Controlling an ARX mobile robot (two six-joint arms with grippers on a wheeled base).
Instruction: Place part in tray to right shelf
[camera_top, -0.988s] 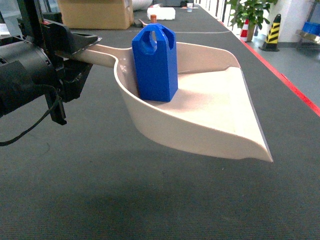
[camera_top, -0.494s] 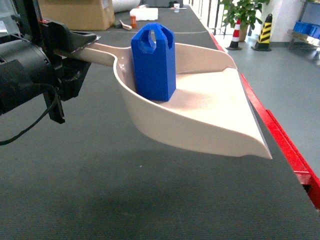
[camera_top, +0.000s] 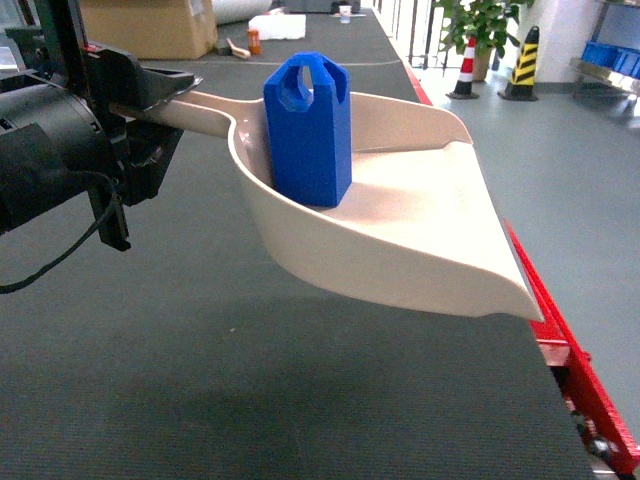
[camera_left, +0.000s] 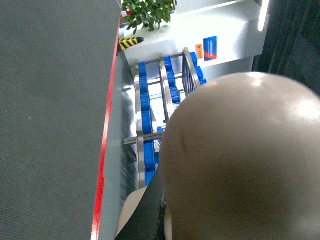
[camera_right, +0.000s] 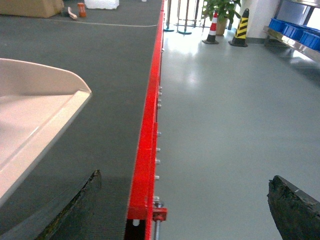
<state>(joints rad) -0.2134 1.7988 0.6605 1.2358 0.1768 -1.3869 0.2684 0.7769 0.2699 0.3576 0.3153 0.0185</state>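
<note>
One part (camera_top: 308, 130) stands upright in tray (camera_top: 400, 220); left end effector (camera_top: 150, 95) clamps tray handle, right end effector (camera_right: 185, 205) wide, empty.

A cardboard box (camera_top: 150, 25), traffic cones (camera_top: 467, 68) and potted plant (camera_top: 478, 25) stand behind.

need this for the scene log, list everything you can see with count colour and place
part: one, bright blue, upright at the back of the tray
tray: one, beige, held above the dark surface by its handle
shelf: one, steel, holding blue crates, beyond the red edge
red edge: one, along the dark surface
cardboard box: one, brown, far back
traffic cones: two, by the potted plant
left gripper: black, closed on the tray handle
right gripper: black fingers wide apart, empty
</note>
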